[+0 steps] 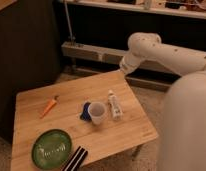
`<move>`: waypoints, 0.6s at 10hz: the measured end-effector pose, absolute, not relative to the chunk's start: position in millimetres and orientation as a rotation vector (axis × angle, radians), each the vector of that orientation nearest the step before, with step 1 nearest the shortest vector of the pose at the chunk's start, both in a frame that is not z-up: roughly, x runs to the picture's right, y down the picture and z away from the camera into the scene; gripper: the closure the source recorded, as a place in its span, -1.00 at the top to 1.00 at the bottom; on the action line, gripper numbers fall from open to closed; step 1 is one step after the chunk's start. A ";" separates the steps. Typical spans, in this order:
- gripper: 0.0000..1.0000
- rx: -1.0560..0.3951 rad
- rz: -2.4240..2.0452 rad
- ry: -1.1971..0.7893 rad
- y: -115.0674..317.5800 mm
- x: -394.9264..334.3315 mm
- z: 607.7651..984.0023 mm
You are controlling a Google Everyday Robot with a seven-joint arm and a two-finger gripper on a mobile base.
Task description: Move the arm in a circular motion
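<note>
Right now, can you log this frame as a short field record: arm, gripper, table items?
arm: white arm raised past the table's far right edge
gripper: not identifiable; the arm's end nearest the table touches nothing
table: wooden table
carrot: carrot at left
plate: green plate at near left
cup: white cup at centre, blue object beside it
tube: white tube right of cup

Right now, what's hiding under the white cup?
A blue thing pokes out beside the white cup; the rest is hidden. The arm is raised behind the table; its pincer isn't visible.
</note>
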State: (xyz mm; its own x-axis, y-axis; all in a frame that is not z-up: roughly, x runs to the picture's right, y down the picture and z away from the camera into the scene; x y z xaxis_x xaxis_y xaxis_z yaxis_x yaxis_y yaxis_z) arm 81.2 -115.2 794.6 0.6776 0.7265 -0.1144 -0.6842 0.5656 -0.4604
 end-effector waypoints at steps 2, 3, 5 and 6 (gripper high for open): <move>-0.94 -0.485 0.811 -0.110 -153.9 40.7 801.5; -0.94 -0.474 0.786 -0.120 -166.0 21.6 800.5; -0.94 -0.455 0.710 -0.134 -172.4 -9.9 792.1; -0.94 -0.453 0.669 -0.139 -166.3 -24.1 787.3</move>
State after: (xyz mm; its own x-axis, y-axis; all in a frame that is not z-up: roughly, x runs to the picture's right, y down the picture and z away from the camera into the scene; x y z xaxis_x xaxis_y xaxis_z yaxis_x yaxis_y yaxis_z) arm -24.1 -166.3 787.3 0.7792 0.6265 -0.0189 -0.5668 0.6915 -0.4479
